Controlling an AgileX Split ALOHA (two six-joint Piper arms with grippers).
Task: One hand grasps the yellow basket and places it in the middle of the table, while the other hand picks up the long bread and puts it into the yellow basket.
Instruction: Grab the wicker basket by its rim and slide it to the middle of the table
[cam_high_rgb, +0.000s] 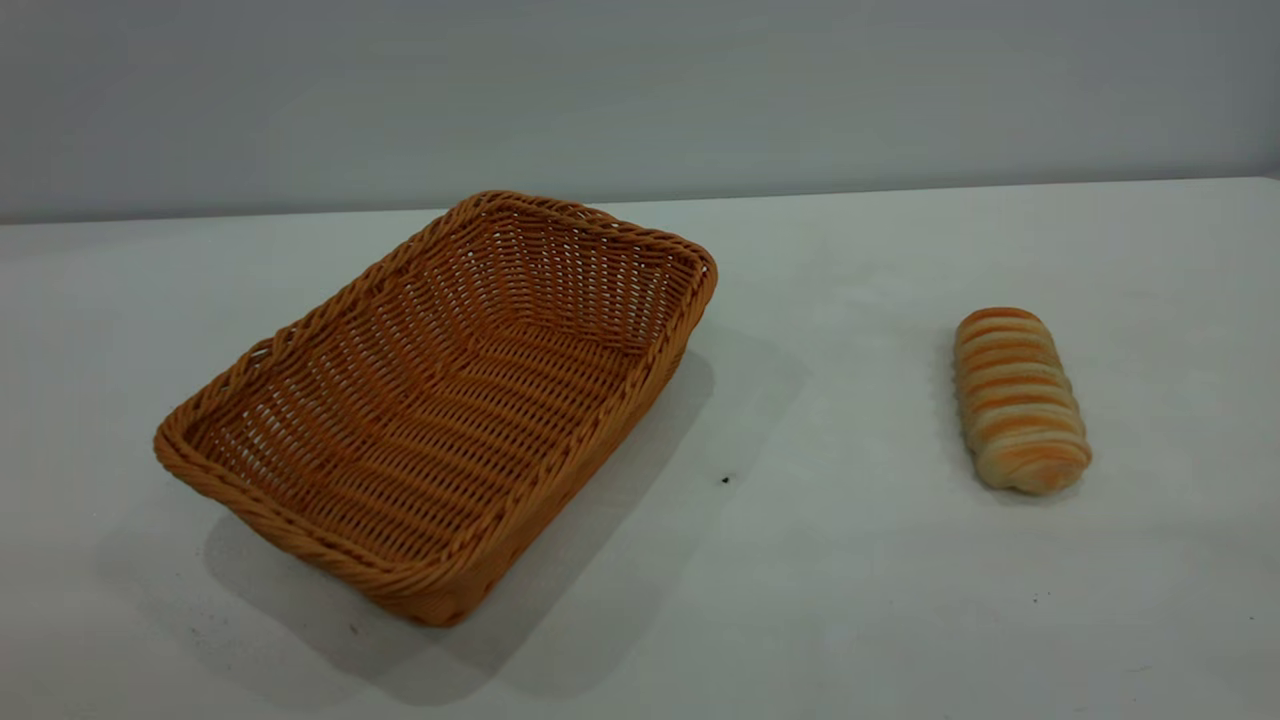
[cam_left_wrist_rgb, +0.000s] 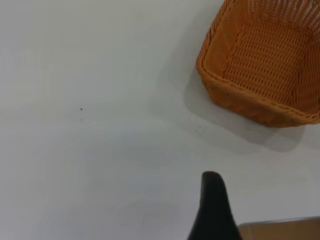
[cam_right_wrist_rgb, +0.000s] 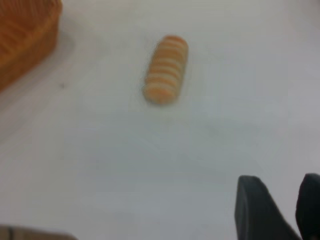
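The yellow basket (cam_high_rgb: 440, 400) is an orange-tan wicker tray that lies empty on the left half of the white table (cam_high_rgb: 820, 560), set at an angle. It also shows in the left wrist view (cam_left_wrist_rgb: 265, 60) and at a corner of the right wrist view (cam_right_wrist_rgb: 22, 37). The long bread (cam_high_rgb: 1018, 398), striped golden-orange and cream, lies on the table to the right, apart from the basket, and shows in the right wrist view (cam_right_wrist_rgb: 166, 69). My left gripper (cam_left_wrist_rgb: 212, 200) shows only in part, well away from the basket. My right gripper (cam_right_wrist_rgb: 280, 185) is open by a narrow gap and empty, well short of the bread. Neither arm shows in the exterior view.
A grey wall stands behind the table's far edge (cam_high_rgb: 900, 190). A tiny dark speck (cam_high_rgb: 725, 480) lies between basket and bread. A brown surface (cam_left_wrist_rgb: 280, 231) shows by the left gripper.
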